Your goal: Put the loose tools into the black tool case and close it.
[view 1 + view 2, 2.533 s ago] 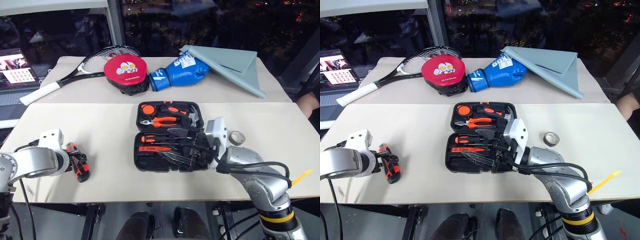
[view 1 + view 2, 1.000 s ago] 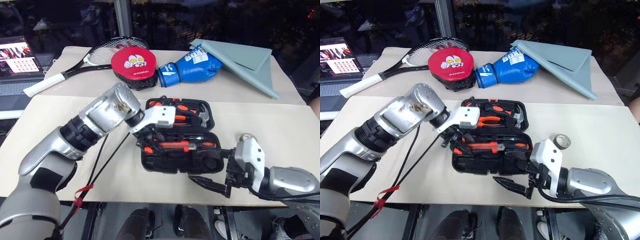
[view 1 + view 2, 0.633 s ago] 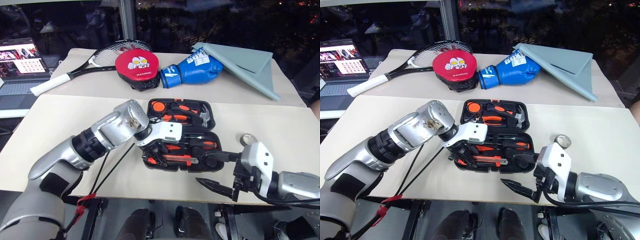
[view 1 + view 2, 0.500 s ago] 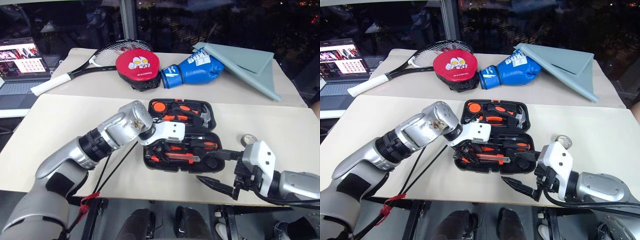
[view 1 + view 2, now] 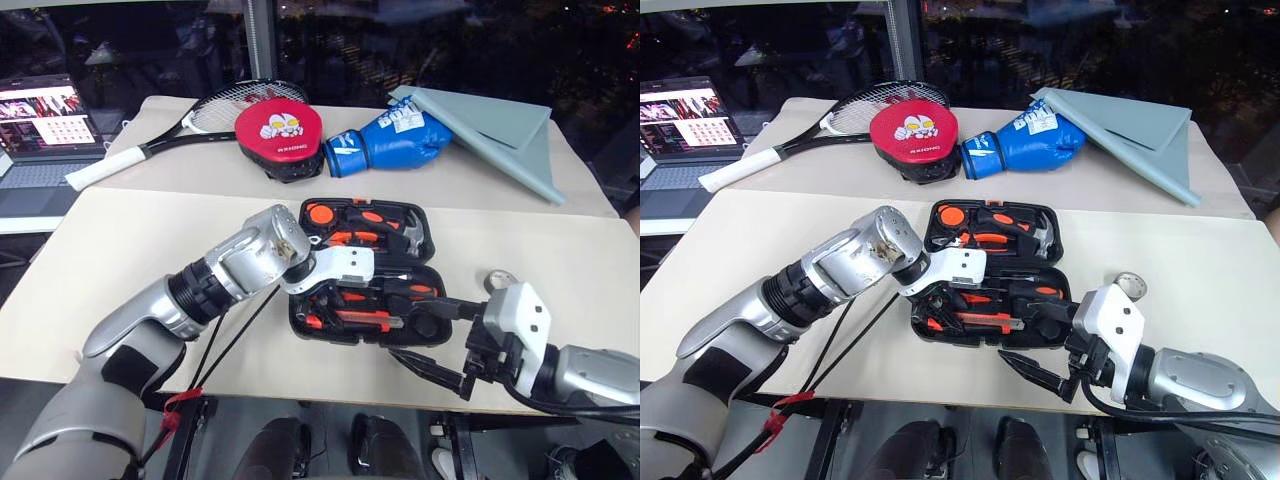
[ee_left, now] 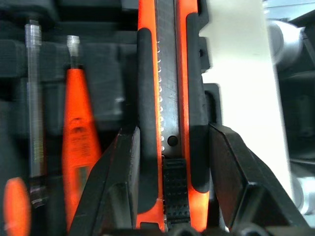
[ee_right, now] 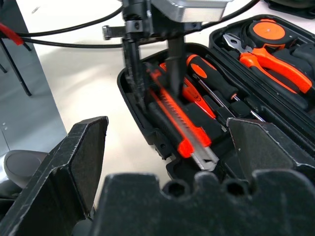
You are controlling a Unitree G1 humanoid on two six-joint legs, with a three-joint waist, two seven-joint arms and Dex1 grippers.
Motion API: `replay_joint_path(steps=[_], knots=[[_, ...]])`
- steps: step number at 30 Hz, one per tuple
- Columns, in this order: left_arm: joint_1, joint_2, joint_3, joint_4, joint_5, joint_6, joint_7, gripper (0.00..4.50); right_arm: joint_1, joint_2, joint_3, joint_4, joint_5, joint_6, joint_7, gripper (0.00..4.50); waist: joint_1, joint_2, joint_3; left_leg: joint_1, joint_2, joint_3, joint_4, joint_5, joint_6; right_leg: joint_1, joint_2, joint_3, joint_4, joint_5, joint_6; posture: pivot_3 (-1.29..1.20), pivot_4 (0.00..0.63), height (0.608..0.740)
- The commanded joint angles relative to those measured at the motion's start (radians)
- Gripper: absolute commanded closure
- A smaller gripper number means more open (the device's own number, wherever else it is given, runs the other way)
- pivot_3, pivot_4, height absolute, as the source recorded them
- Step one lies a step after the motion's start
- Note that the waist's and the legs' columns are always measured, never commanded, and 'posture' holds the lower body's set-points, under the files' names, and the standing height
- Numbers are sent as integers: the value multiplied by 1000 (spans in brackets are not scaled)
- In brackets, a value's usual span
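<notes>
Utility knife (image 6: 170,118): held across body by left end effector (image 6: 172,162), low in front tray of black tool case (image 5: 420,335) on tabletop (image 5: 130,260). Likely rigid, light, smooth flanks best grip (slider unsafe). Right end effector (image 7: 162,142) wide, empty.

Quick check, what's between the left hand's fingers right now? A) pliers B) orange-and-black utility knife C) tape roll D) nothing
B: in the left wrist view the left hand has a finger on each side of the utility knife, which lies in the front half of the tool case; the tape roll sits on the table.
</notes>
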Motion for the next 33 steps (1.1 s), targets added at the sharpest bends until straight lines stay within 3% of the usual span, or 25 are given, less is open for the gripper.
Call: replay_joint_path(steps=[1,11,13,19,26,29,33], knots=[[11,-11,-19,-23,15,-8,26,2962,-9,-5,-19,-25,15,-2,-1,0,0,0,0,0,0,0,0,0,0,0,0,0,0,0,0,0,150,732],[13,-27,-10,42,42,-76,49,2962,-11,6,-16,-31,28,-1,-17,0,6,0,0,1,0,0,0,0,0,1,0,1,0,0,0,0,150,732],[-7,-26,45,32,-6,-49,22,1960,-10,7,-15,-30,30,-2,-17,0,5,0,0,1,0,0,0,0,0,1,0,1,0,0,0,0,150,732],[-45,28,203,12,-106,-35,-26,18,2,4,-27,-32,41,-1,-18,0,1,0,0,-2,0,0,3,0,0,-1,0,0,1,0,0,0,150,732],[83,-27,410,83,-187,-200,52,18,41,-10,-78,-42,66,1,-16,0,1,0,0,-1,0,-1,4,0,0,0,1,1,1,0,0,0,150,732],[177,-54,424,91,-191,-324,44,757,61,-12,-99,-51,76,6,-16,0,1,0,0,-1,0,-1,5,0,0,0,1,1,1,0,0,0,150,732],[257,-134,448,125,-197,-400,109,2226,81,-14,-114,-65,96,13,-23,0,6,0,0,-1,0,-1,5,0,0,0,0,1,1,0,0,0,150,732]])
